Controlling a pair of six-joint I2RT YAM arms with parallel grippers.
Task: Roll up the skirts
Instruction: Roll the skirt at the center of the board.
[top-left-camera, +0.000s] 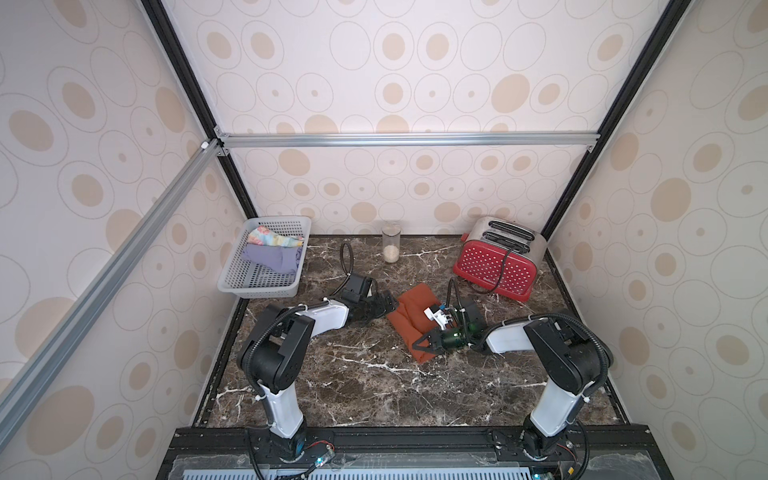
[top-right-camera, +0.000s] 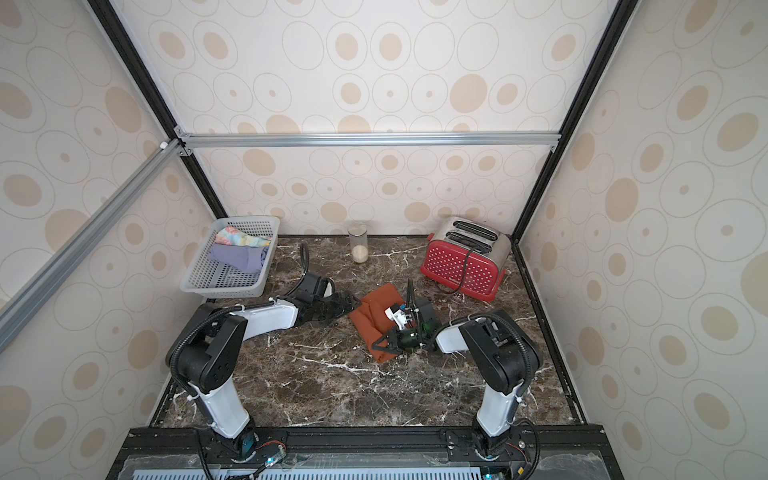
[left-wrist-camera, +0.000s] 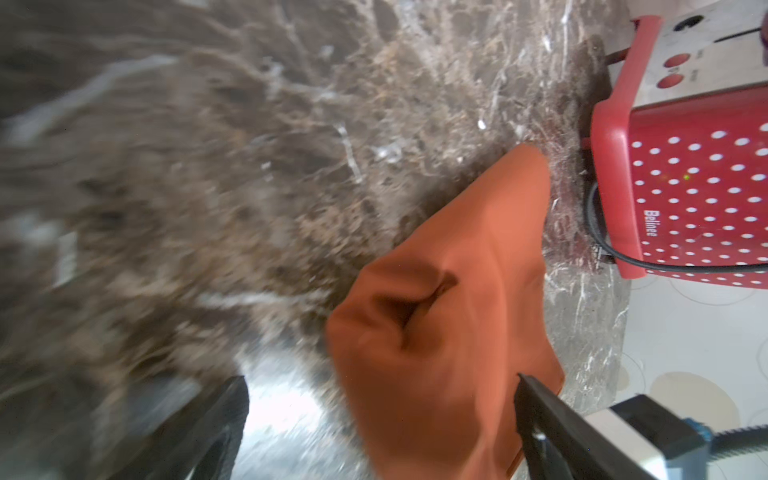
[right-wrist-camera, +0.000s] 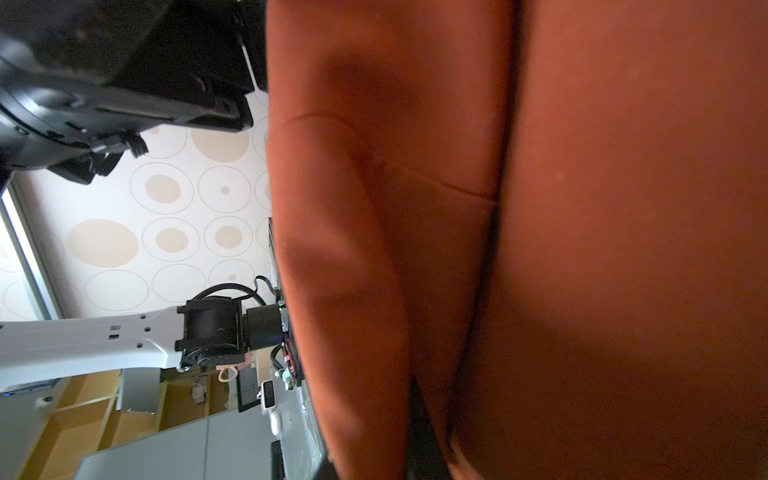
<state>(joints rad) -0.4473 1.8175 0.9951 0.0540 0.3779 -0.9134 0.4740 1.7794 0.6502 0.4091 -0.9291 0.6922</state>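
Mid-frame in a top view, the orange skirt (top-left-camera: 409, 316) lay folded, not rolled. The right gripper (top-left-camera: 420, 344) pinched its lower corner. The left gripper (top-left-camera: 385, 305) stood wide at its frame-left edge, probably next to take hold and roll.

Left arm (top-left-camera: 328, 318): reaches low from near table edge toward centre; left gripper (top-left-camera: 386, 305) spread wide. Right arm (top-left-camera: 505, 338): elbow bent, wrist rolled sideways; right gripper (top-left-camera: 420, 345) pinched on rust-orange skirt (top-left-camera: 409, 309).
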